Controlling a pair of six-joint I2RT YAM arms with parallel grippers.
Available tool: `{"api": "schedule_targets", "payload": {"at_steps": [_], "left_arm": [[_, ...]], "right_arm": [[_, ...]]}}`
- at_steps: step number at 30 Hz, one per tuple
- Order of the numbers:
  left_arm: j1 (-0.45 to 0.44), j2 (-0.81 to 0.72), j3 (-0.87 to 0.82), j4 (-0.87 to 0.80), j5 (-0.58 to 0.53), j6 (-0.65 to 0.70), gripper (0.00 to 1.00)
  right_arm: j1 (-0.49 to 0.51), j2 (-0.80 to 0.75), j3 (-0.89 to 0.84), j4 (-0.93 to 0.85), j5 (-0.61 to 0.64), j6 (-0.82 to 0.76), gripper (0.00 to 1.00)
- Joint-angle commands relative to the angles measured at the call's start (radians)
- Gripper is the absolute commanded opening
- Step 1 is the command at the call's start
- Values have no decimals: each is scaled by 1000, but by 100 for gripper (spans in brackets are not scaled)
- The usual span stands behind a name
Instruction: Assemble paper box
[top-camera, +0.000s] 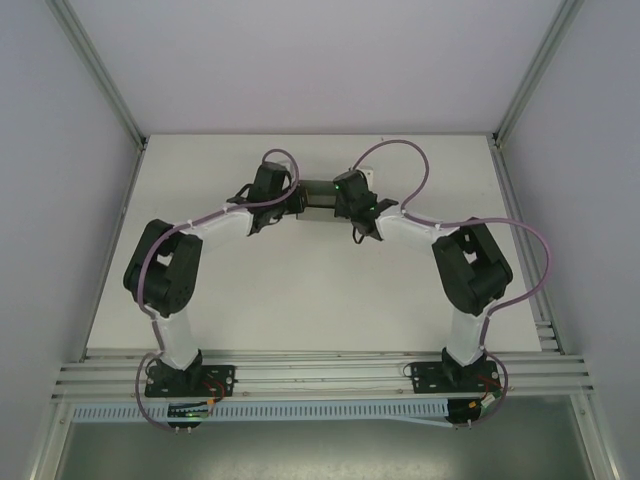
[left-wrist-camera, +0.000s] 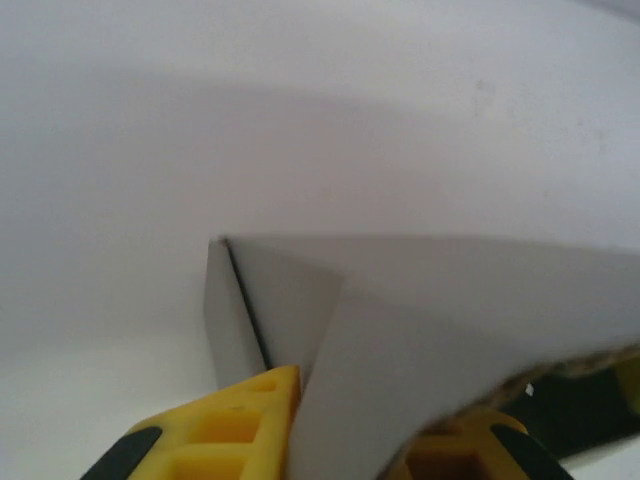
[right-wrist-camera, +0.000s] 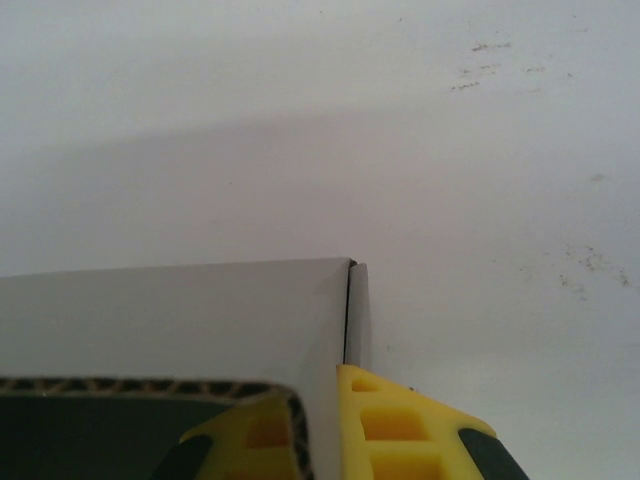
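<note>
Closest to me, at the bottom of the overhead frame, both bases sit bolted to the aluminium rail. From there the left arm and right arm bend inward over the white table. They meet at the upper middle of the frame, where the paper box sits between the two wrists. The left gripper has its yellow fingers either side of a grey flap at the box's corner. I cannot tell whether they pinch it. The right gripper is closed tight, its fingers clamping the box's end wall right beside a corner seam.
</note>
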Motion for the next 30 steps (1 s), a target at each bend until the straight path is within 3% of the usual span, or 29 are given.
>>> {"api": "schedule_targets", "payload": {"at_steps": [1,4,6,11,14,15,22,26,30], "left_arm": [[-14,-58,-49,-48,56,-12,26],[-16,-113,-99,-31,81,-26,38],[-15,-138,-105,-63,77,-18,54],[-14,-241,-94,-254,-46,-21,72],[-14,-281,-48,-372,-76,-48,88],[-14,-295,-32,-397,-74,-62,98],[18,-257,164,-514,-105,-116,98],[97,-130,315,-561,10,-110,98],[152,-10,360,-492,168,-118,98]], "right_arm": [[25,-4,-72,-39,18,-38,0],[58,3,-103,-38,78,-55,0],[72,1,-112,-55,123,-78,0],[86,-24,-163,-26,139,-122,0],[92,-33,-187,-3,125,-119,0],[96,-33,-189,2,123,-122,0],[117,-39,-227,80,125,-195,0],[119,-54,-281,178,118,-265,0],[118,-58,-315,264,92,-328,0]]}}
